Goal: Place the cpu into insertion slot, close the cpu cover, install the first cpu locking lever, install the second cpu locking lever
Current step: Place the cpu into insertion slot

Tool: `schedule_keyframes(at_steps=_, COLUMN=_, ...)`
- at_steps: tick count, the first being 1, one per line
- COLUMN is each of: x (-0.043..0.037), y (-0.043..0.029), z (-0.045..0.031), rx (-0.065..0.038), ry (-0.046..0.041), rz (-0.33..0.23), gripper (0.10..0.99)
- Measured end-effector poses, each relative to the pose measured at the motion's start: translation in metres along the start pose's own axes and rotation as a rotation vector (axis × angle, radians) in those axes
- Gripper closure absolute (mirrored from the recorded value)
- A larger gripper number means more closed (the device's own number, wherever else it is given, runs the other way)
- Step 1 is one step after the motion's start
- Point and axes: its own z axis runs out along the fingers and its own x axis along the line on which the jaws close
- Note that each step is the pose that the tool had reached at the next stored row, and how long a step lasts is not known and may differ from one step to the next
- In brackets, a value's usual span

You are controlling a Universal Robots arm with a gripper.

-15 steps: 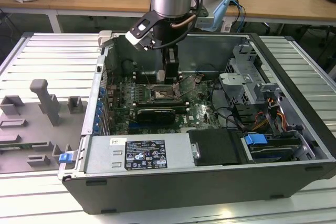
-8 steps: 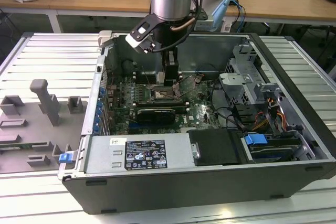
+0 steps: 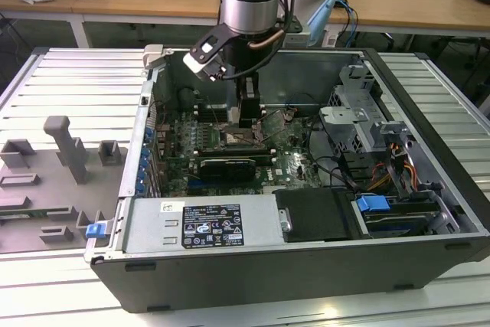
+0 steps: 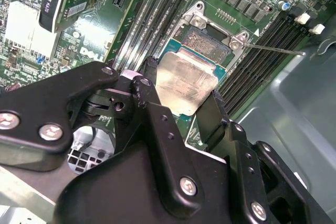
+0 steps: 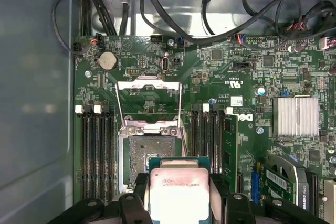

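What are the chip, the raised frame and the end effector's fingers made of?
The cpu: dull silver metal lid, smudged, on a green board rim. The cover: thin bare metal, likely steel, by its pale sheen. The end effector has fingers in matte black with screws; plastic or coated metal, unclear.

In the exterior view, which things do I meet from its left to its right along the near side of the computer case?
Blue clip → white label → black panel → blue tab.

The cpu (image 5: 178, 190) — a pale silver square — hangs partly over the open insertion slot (image 5: 148, 153). The silver cpu cover (image 5: 148, 83) is swung open beside the slot.
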Motion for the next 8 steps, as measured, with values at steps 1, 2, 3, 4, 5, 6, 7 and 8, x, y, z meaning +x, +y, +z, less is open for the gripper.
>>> schedule_keyframes(at_steps=1, x=0.0000, y=0.0000, z=0.0004, rx=0.000, ry=0.0000, rz=0.000, gripper=0.545)
schedule_keyframes(at_steps=2, x=0.0000, y=0.0000, z=0.0008, rx=0.000, ry=0.0000, rz=0.000, gripper=0.545)
schedule_keyframes(at_steps=3, x=0.0000, y=0.0000, z=0.0011, rx=0.000, ry=0.0000, rz=0.000, gripper=0.545)
schedule_keyframes(at_steps=4, x=0.0000, y=-0.0001, z=0.0015, rx=0.000, ry=0.0000, rz=0.000, gripper=0.545)
schedule_keyframes(at_steps=5, x=0.0000, y=0.0000, z=0.0018, rx=0.000, ry=0.0001, rz=0.000, gripper=0.545)
schedule_keyframes(at_steps=6, x=0.0000, y=-0.0001, z=0.0021, rx=0.000, ry=0.0002, rz=0.000, gripper=0.545)
schedule_keyframes(at_steps=7, x=0.0000, y=-0.0001, z=0.0025, rx=0.000, ry=0.0000, rz=0.000, gripper=0.545)
schedule_keyframes(at_steps=8, x=0.0000, y=-0.0001, z=0.0029, rx=0.000, ry=0.0000, rz=0.000, gripper=0.545)
